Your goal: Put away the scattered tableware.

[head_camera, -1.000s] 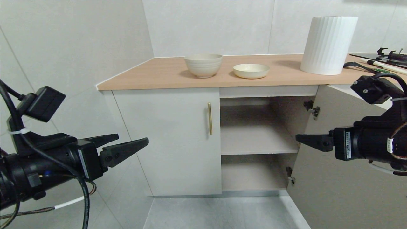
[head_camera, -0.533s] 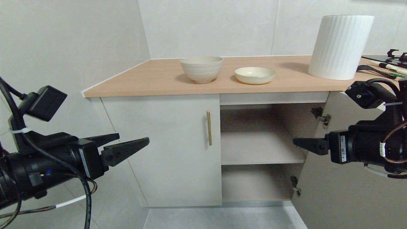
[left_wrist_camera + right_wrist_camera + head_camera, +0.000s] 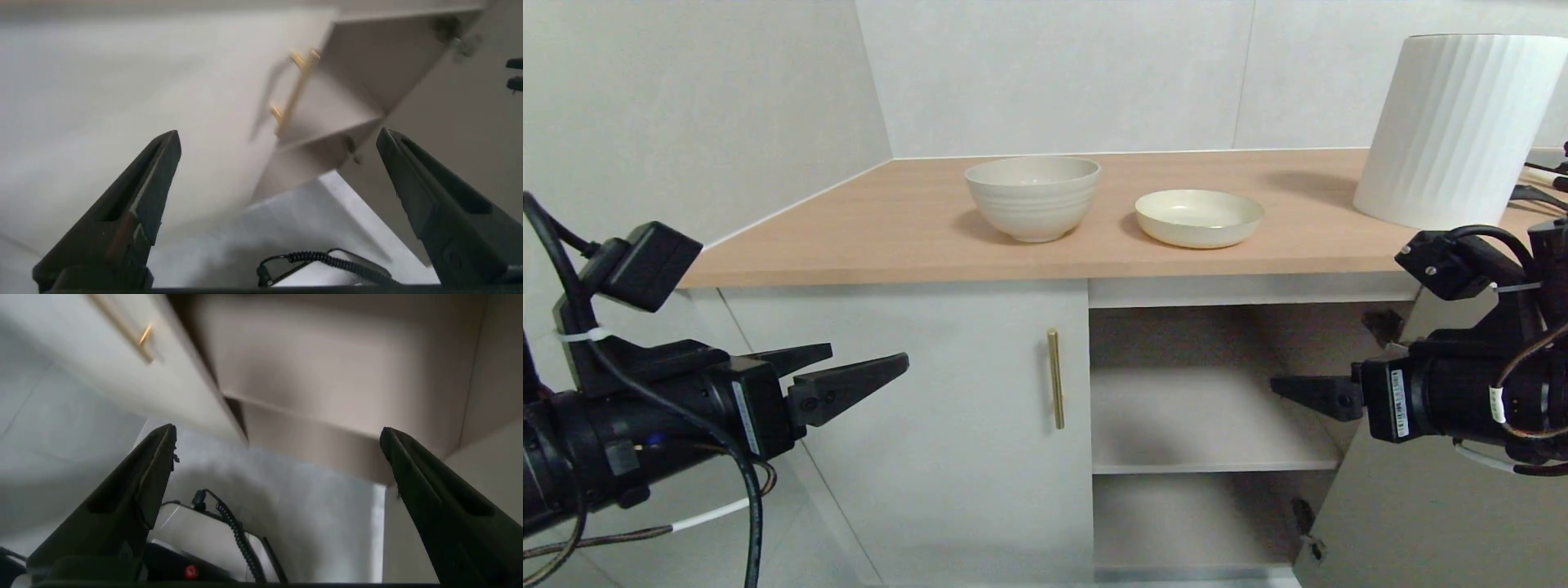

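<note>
Head view: a wood-grain table (image 3: 890, 237) runs into a corner of pale tiled wall, and on it a deep, round cream bowl (image 3: 1032, 196) with faint ridges around its side stands upright. Just beside it, on the robot's right and not touching, lies a shallow, glossy cream dish (image 3: 1199, 217). Farther right rises a tall white ribbed cylinder (image 3: 1454, 131); its inside is hidden. Under the table, the flat grey left door (image 3: 907, 425) is shut and carries a slim brass handle (image 3: 1055, 390). The right compartment is open, showing a plain shelf (image 3: 1201, 425) and its door (image 3: 1413, 514) swung outward. The left gripper (image 3: 866, 356) hangs low before the shut door, its black tapered jaws apart and holding nothing. The right gripper (image 3: 1311, 392) is level with the open compartment. Left wrist view: the left gripper (image 3: 278, 135) shows both wedge-shaped jaws spread wide, with the brass handle (image 3: 290, 82) and a coiled cable (image 3: 319, 261) beyond them. Right wrist view: the right gripper (image 3: 276, 433) likewise has its jaws wide apart and bare, facing the cabinet's matte brown interior (image 3: 343, 367) above smooth grey floor (image 3: 310, 498).
</note>
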You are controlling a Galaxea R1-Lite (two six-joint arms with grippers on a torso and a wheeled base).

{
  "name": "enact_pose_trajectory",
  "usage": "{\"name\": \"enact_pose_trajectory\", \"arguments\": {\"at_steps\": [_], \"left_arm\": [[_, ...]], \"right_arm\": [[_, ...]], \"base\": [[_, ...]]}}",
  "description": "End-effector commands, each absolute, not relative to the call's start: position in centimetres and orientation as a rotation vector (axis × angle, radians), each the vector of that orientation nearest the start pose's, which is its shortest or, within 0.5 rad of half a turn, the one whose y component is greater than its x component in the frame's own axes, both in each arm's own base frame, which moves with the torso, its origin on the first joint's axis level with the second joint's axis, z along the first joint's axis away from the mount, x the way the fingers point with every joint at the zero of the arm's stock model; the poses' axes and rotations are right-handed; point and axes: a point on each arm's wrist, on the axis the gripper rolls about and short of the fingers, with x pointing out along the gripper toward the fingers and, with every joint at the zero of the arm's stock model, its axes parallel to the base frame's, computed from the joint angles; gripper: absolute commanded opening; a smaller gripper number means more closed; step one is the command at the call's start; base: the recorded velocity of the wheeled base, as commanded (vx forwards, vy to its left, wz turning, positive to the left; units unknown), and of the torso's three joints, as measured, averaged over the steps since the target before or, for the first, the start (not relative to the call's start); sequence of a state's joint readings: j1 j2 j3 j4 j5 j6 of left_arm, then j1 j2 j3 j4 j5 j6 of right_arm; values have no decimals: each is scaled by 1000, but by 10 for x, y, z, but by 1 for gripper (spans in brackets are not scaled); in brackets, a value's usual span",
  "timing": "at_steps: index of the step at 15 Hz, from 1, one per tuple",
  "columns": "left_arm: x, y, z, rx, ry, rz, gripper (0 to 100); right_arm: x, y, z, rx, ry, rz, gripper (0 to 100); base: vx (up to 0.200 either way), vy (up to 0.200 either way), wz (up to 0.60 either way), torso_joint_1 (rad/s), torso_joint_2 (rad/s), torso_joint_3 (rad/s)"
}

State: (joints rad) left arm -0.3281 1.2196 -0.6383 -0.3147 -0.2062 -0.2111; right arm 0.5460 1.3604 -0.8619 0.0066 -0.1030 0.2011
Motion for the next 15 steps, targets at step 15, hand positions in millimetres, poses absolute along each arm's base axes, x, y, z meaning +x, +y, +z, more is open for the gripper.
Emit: {"name": "enact_pose_trajectory", "arguments": {"at_steps": [15], "left_arm": [[163, -61, 222, -156, 353, -508, 100]], "right_arm": [[184, 109, 227, 15, 515, 388, 100]], "base": [[0, 0, 0, 9, -47, -38]]}}
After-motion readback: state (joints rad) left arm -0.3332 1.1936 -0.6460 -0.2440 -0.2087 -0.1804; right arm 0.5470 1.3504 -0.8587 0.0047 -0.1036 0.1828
